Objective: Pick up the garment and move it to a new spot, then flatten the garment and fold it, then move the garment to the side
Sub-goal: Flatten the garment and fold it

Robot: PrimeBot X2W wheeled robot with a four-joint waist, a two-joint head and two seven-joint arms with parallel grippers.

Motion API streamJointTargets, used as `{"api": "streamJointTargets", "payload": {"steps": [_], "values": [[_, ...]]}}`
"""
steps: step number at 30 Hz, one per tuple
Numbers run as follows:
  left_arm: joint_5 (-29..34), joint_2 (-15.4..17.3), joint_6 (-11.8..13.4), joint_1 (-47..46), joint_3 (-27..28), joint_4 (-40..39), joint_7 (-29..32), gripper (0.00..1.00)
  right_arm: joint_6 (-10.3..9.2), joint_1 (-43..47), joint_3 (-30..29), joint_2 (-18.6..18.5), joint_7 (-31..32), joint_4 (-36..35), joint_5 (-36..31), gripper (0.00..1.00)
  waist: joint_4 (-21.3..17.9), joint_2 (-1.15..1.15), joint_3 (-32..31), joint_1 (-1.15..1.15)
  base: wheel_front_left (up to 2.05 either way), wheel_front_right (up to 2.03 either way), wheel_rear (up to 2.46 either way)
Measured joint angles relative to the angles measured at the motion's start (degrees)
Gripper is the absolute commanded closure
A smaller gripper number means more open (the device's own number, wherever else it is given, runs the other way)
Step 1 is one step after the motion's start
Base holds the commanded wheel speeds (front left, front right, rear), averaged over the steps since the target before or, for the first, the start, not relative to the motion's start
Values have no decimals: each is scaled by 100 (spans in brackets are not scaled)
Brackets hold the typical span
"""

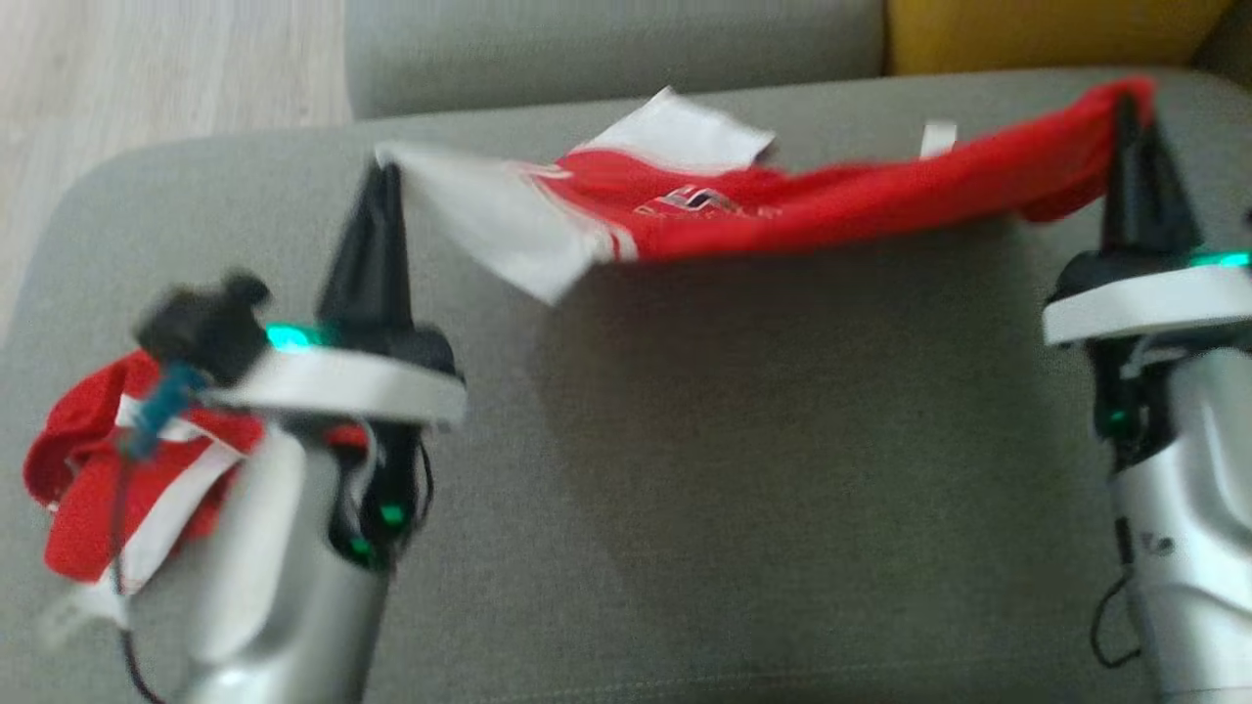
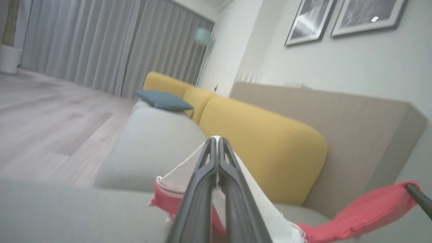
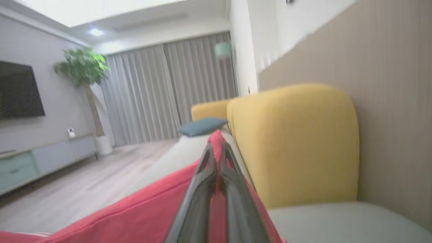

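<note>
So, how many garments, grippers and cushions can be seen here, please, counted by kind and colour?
Red and white garments: 2 (stretched garment, crumpled garment)
Grippers: 2 (left gripper, right gripper)
Yellow back cushions: 2
Blue cushion: 1
Total: 7

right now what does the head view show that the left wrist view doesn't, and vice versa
Head view: a red and white bundle beside the left arm. Left wrist view: a blue cushion, grey curtains, framed pictures. Both: the red and white garment stretched between the shut left hand and right hand, above the grey sofa.
</note>
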Motion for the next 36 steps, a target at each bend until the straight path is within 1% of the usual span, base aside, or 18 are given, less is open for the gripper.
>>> {"api": "streamJointTargets", "payload": {"steps": [1, 6, 10, 12, 15, 16, 18, 20, 22, 25, 27, 29, 32, 34, 36], "values": [[-149, 3, -27, -263, 124, -268, 79, 100, 0, 38, 100, -112, -4, -526, 260, 100, -35, 0, -139, 0, 0, 0, 0], [-505, -4, -31, -920, 388, -1162, 365, 100, 0, 43, 227, -270, -64, -1726, 514, 100, -129, 0, -452, 0, 0, 0, 0], [-727, -16, 124, -1238, 499, -1984, 556, 100, 0, 41, 242, -265, -14, -2530, 548, 100, -212, 0, -590, 0, 0, 0, 0], [-844, -34, 234, -1326, 533, -2390, 659, 100, 0, 41, 212, -245, 175, -2905, 545, 100, -238, 0, -639, 0, 0, 0, 0], [-968, -47, 420, -1477, 608, -2815, 855, 100, 0, 44, -47, -20, 580, -3362, 480, 100, -246, 0, -668, 0, 0, 0, 0], [-975, -42, 443, -1534, 608, -2889, 949, 100, 0, 46, -175, 88, 728, -3474, 457, 100, -242, 0, -662, 0, 0, 0, 0], [-931, 5, 476, -1662, 600, -2878, 1122, 100, 0, 46, -394, 265, 1050, -3613, 416, 100, -232, 0, -635, 0, 0, 0, 0], [-862, 120, 511, -1825, 601, -2708, 1272, 100, 0, 44, -571, 353, 1365, -3630, 311, 100, -227, 0, -579, 0, 0, 0, 0], [-854, 227, 512, -2021, 611, -2303, 1460, 100, 0, 13, -681, 398, 1622, -3527, 84, 100, -225, 0, -496, 0, 0, 0, 0], [-868, 355, 501, -2365, 627, -1482, 1744, 100, 0, -272, -798, 457, 1903, -2952, -42, 100, -231, 0, -315, 0, 0, 0, 0], [-827, 509, 379, -2724, 588, -954, 1856, 100, 0, -720, -876, 465, 1979, -2454, -121, 100, -230, 0, -128, 0, 0, 0, 0], [-731, 624, 300, -3247, 564, -392, 1873, 100, 0, -1363, -878, 391, 1989, -1841, -233, 100, -223, 0, 105, 0, 0, 0, 0], [-595, 660, 202, -4137, 566, 376, 1762, 100, 0, -2444, -767, 114, 1768, -881, -307, 100, -187, 0, 494, 0, 0, 0, 0], [-514, 666, 147, -4705, 577, 808, 1566, 100, 0, -3181, -737, -78, 1449, -247, -324, 100, -145, 0, 762, 0, 0, 0, 0], [-409, 664, 58, -5183, 571, 1171, 1325, 100, 0, -3832, -545, -307, 1039, 270, -386, 100, -85, 0, 1013, 1, 0, 0, 0]]}}
